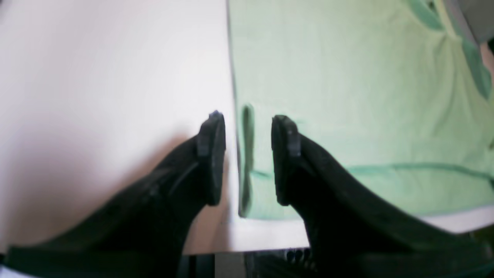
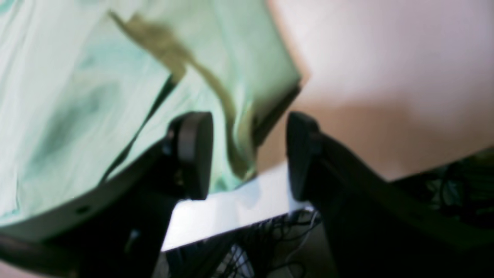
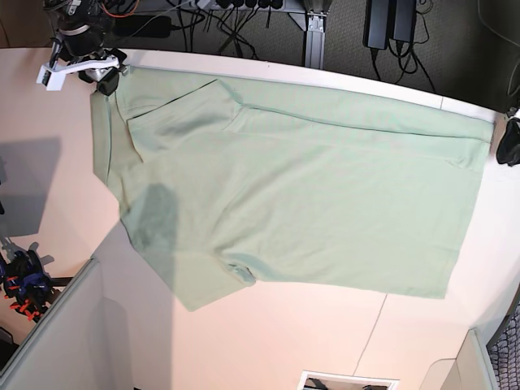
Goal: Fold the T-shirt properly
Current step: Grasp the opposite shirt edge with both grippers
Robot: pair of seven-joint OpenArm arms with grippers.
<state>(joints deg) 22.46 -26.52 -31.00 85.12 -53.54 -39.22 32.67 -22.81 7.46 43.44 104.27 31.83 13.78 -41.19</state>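
T-shirt (image 3: 309, 203): pale mint-green, lying spread across the desk (image 3: 49, 122), taking up most of the top from the far left corner to the right edge; one long edge is running along the far edge of the desk.
Fold: in the base view a flap of cloth is lying doubled over near the far left corner, and a sleeve is sticking out toward the near edge.
Left gripper (image 1: 247, 154): hanging at the desk's right edge with its jaws standing apart, one black finger (image 1: 212, 154) over bare desk and the other over the cloth; a corner of the T-shirt (image 1: 347, 96) is sitting in the gap between them, and neither finger is pressing on it.
Right gripper (image 2: 249, 154): sitting at the far left corner of the desk, jaws standing wide; a bunched edge of the T-shirt (image 2: 96, 96) is drooping between the fingers, touching neither pad as far as the blur allows.
Desk surface: pale, showing bare on the left and near sides.
Below the desk edge: dark cables (image 2: 247, 247) are showing in the right wrist view.
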